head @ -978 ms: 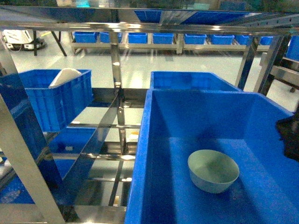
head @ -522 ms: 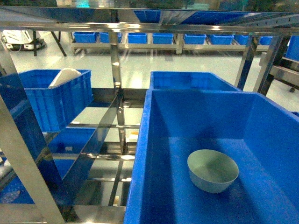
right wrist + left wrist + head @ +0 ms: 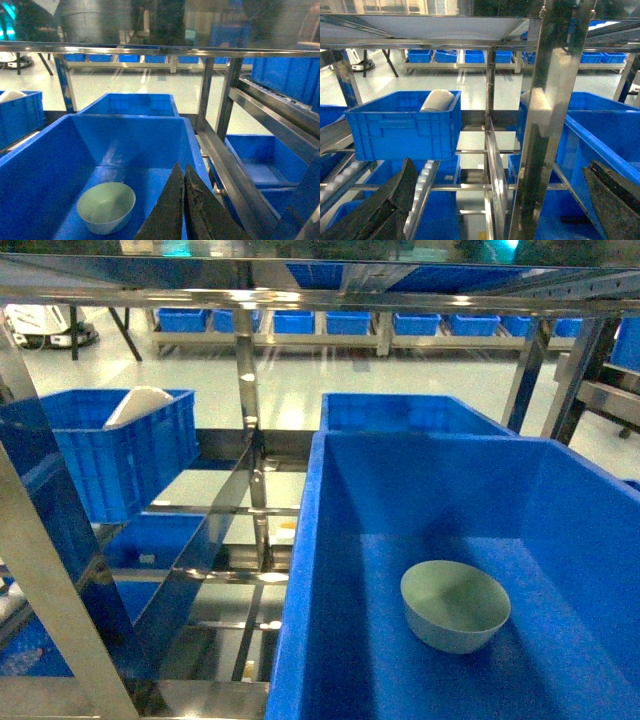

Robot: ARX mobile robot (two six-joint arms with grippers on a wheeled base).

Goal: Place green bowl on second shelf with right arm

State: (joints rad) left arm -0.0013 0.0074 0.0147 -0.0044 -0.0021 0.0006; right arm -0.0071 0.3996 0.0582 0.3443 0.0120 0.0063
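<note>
The green bowl rests upright on the floor of a large blue bin that sits on the steel shelf rack. My right gripper is shut with nothing in it, its two dark fingertips pressed together just right of the bowl and apart from it in the right wrist view. It does not show in the head view. My left gripper stands wide open and empty, its dark fingers at the frame's lower corners, facing a steel upright.
A second blue bin stands behind the first. A blue crate on the left holds a white rounded dish. Steel rails and roller tracks run between them. More blue bins sit lower right.
The dark shape of my right arm at the head view's right edge a second ago has gone out of view. The bowl has not moved.
</note>
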